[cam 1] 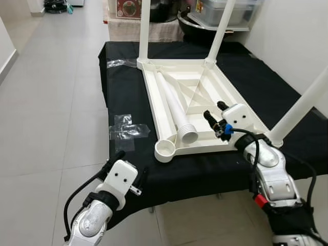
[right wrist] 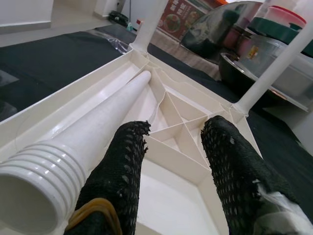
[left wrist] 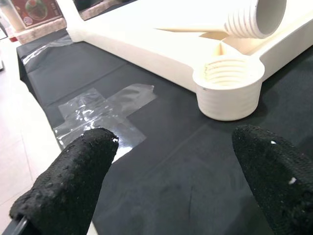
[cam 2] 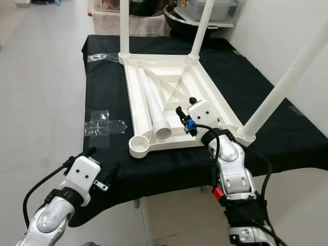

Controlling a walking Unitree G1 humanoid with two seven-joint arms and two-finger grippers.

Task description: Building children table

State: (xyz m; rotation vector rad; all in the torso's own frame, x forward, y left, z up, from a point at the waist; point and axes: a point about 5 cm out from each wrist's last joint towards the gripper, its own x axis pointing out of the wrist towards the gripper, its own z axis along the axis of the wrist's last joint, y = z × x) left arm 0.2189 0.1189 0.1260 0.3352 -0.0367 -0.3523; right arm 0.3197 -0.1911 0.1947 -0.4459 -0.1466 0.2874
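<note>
An upturned tabletop [cam 1: 205, 97] lies on the table [cam 1: 128, 97], a loose leg [cam 1: 174, 110] inside it; tape [cam 1: 128, 130] lies to its left, an empty corner socket [cam 1: 165, 150] nearest the robot

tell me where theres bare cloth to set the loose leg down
Bare black cloth runs along the tabletop's left side, between the far plastic scrap and the tape. The cloth's right side past the near standing leg is also free. It is crowded inside the tabletop: loose leg, ribs and right end effector.
</note>
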